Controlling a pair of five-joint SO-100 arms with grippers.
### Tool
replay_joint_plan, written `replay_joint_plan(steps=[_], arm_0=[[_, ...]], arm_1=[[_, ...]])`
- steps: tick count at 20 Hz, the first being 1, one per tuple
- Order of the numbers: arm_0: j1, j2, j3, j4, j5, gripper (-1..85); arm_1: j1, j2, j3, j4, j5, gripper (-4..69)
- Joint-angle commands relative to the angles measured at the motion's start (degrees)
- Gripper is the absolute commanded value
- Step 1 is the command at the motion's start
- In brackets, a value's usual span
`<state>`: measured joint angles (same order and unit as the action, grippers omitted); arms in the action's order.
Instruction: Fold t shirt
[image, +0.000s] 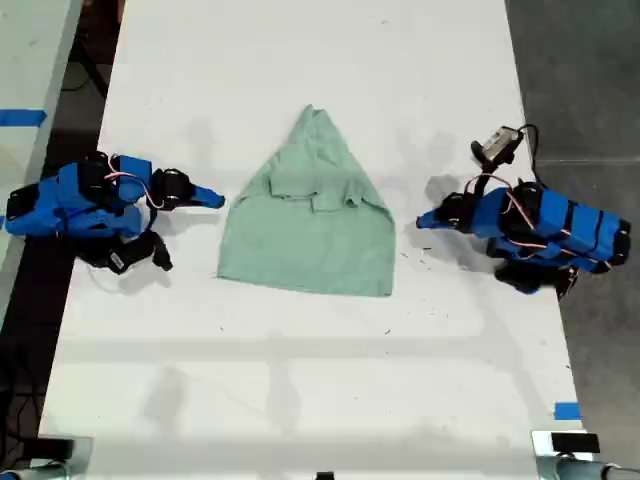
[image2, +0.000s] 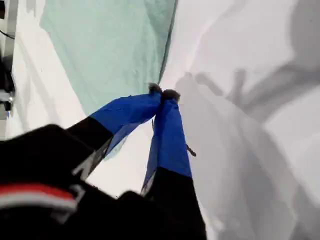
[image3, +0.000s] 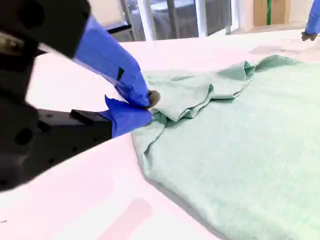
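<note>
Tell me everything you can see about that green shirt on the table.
The t shirt is plain pale mint green, soft like cotton. It lies flat on the white table, partly folded into a tapered shape: narrow tip at the exterior view's top, wide straight hem at its bottom, with rumpled folds across the middle. Neither blue arm touches it in the exterior view.

Soft matt mint cotton t shirt (image: 308, 235), creased; smooth matt white table (image: 300, 380); blue plastic second gripper (image3: 145, 107), slightly glossy.
</note>
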<state>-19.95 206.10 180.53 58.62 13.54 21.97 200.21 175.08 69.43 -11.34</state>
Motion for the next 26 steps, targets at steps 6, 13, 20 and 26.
replay_joint_plan(steps=[6,13,20,26], arm_0=[[-0.9,0.4,-0.4,0.4,-2.4,-0.1],[-1.0,0.4,-0.4,0.3,-2.5,-0.1],[-1.1,0.4,-0.3,0.2,-2.5,-0.1],[-1.0,0.4,-0.3,0.4,-2.5,-0.1]], arm_1=[[0.1,1.0,2.8,0.2,0.4,0.5],[-0.7,0.0,-0.4,-2.2,-3.0,0.8],[-10.1,-61.1,-36.9,-8.3,1.9,11.0],[-13.4,-90.0,-51.8,-11.5,3.8,21.0]])
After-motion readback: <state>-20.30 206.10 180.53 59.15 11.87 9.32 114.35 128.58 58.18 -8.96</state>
